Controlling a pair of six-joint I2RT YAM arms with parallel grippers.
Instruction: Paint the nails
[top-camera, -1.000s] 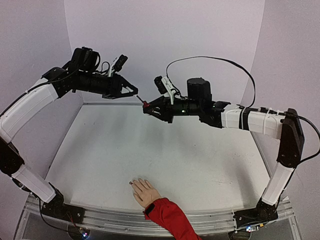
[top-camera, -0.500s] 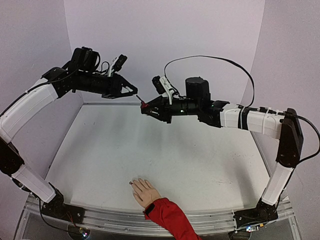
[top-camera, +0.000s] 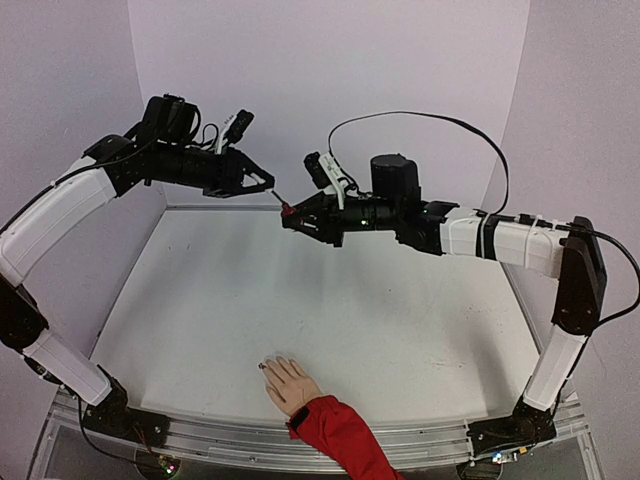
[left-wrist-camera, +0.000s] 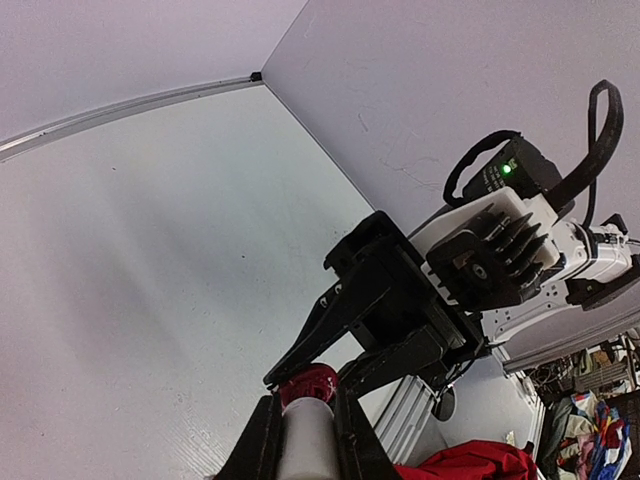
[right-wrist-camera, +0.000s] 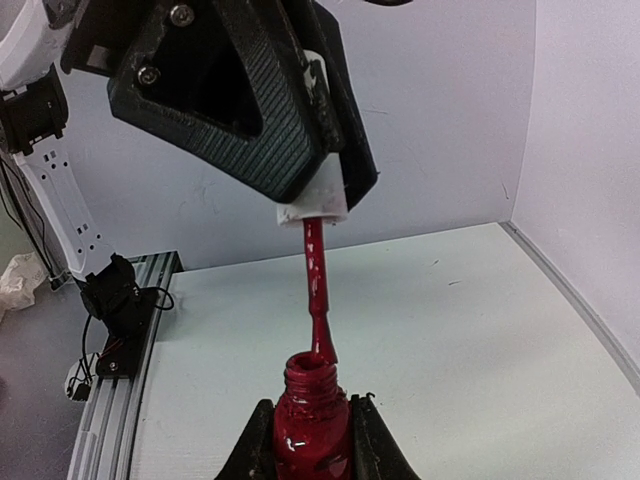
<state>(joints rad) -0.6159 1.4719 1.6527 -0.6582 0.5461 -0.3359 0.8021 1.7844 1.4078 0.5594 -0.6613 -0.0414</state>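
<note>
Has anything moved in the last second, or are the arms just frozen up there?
Barely. The right tool, clamping the polish bottle, crept slightly leftward toward the left tool, which holds the white cap with its brush. The mannequin hand lay untouched.

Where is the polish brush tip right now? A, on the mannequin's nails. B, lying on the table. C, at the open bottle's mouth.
C: the brush hangs from the left gripper, its tip at the neck of the polish bottle held by the right gripper.

Left fingers (top-camera: 257, 180), right fingers (top-camera: 304, 218) clamped aloft
</note>
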